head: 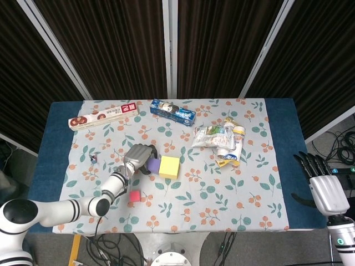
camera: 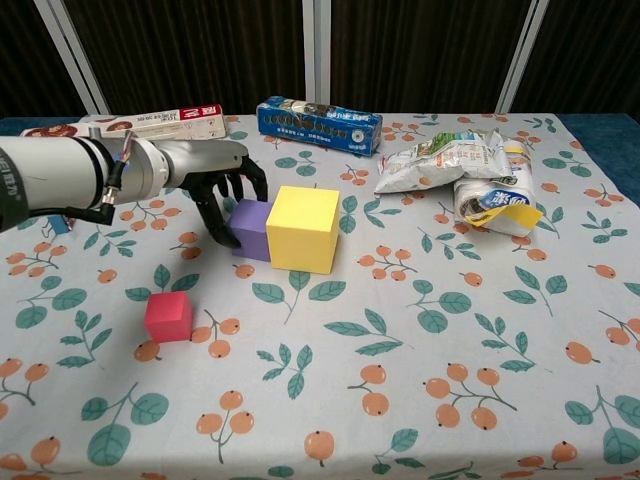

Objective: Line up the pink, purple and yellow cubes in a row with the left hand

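Near the cloth's centre-left: purple cube (camera: 250, 229) touching yellow cube (camera: 302, 229); pink cube (camera: 168, 316) apart, nearer the front edge. Left hand (camera: 222, 185) pressed against the purple cube's left side, fingers curled around it. Right hand (head: 323, 188) off the table (head: 288, 166), open, fingers spread.

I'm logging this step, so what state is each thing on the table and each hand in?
purple cube: against the yellow cube, left hand's fingers on it.
yellow cube: upright.
pink cube: apart, untouched.
left hand: touches the purple cube.
right hand: off the table, fingers apart.
snack bags: crumpled, piled.
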{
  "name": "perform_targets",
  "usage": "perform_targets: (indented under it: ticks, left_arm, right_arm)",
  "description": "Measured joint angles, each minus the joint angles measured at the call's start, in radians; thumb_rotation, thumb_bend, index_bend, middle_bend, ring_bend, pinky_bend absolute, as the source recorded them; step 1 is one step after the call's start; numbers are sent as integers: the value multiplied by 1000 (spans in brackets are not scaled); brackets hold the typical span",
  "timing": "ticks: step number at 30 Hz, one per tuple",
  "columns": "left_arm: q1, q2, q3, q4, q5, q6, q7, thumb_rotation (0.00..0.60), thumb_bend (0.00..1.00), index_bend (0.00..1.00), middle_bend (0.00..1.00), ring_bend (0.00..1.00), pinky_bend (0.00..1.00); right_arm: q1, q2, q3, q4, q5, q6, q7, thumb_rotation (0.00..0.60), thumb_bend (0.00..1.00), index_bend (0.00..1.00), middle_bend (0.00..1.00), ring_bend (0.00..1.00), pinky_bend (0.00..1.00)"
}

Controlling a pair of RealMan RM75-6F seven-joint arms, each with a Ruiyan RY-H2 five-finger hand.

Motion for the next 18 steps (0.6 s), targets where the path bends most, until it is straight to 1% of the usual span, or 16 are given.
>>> perform_targets:
  ticks: [4,7,12,15,18]
  left_arm:
    - [-2,5,4,-10,-3,1,3,600,226,285,260,300,267]
    - [2,17,5,-26,3,9,-1,600,224,243,235,301,267]
    - [23,68,11,-82,37,39,-12,600,221,235,230,300,265]
    - [48,117,22,-132,69,67,-19,600,220,236,230,301,263]
    - [82,174,39,-188,105,100,-30,600,217,261,230,300,263]
  right_arm:
    - [-2,-5,-9,5,-6,0,-1,600,26,0,43,0,0]
    - [2,-6,-7,6,-4,-2,-1,600,26,0,43,0,0]
    - [6,0,3,3,6,2,-1,600,26,0,43,0,0]
    - [0,1,4,6,7,17,2,600,26,0,43,0,0]
    - [-1,0,8,9,8,25,7,600,26,0,43,0,0]
